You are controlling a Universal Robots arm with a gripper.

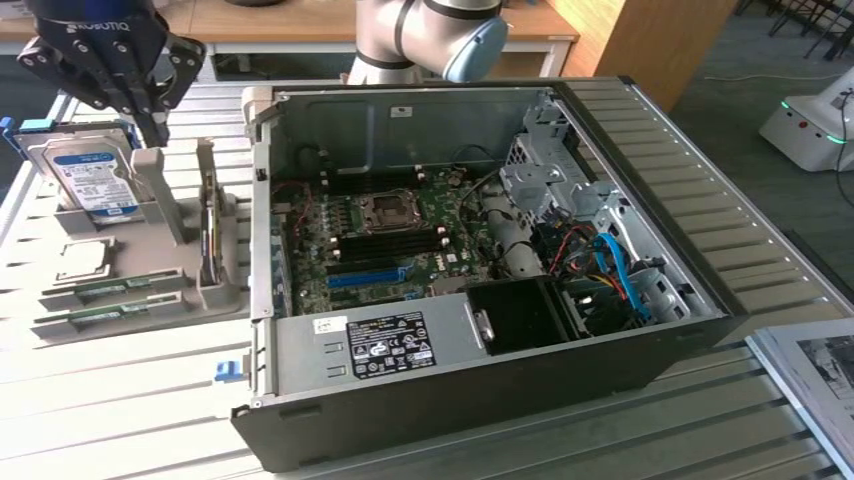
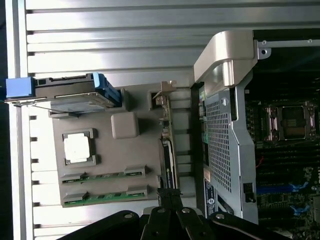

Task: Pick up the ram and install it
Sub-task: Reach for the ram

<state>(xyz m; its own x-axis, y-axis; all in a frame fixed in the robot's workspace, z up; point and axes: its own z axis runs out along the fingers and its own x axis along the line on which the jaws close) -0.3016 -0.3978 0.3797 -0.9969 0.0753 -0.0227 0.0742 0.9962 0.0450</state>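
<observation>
Wrist view first: my gripper (image 2: 170,201) hangs with its jaws clenched together on nothing, pointing straight down from high over the parts stand. Right under the fingertips, as I read it, is one end of a thin brownish circuit card (image 2: 166,150) standing on edge along the rim of the grey moulded plastic fixture (image 2: 135,156). Below the jaws and off to one side of that card lies the ram (image 2: 105,196), a slim green circuit-board strip seated between two grey end blocks, untouched. I take it to be the nearer of two like strips; the other green stick (image 2: 105,176) lies parallel just beyond it, and I cannot tell which one carries the white sticker. Its long axis seems to run along the line in which my jaws open, not across it, and at right angles to the upright card. That alignment is what a grip would depend on. Farther out sit a square silver processor (image 2: 77,147), then a silver hard drive in a blue bracket (image 2: 70,95). On the jaws' other side lies the open black computer case (image 2: 225,150). The exterior view shows the same: gripper (image 1: 151,128) well above the ram (image 1: 107,316), wrist vertical, and the arm's grey elbow (image 1: 420,35) reaching in from behind the case (image 1: 467,410).
</observation>
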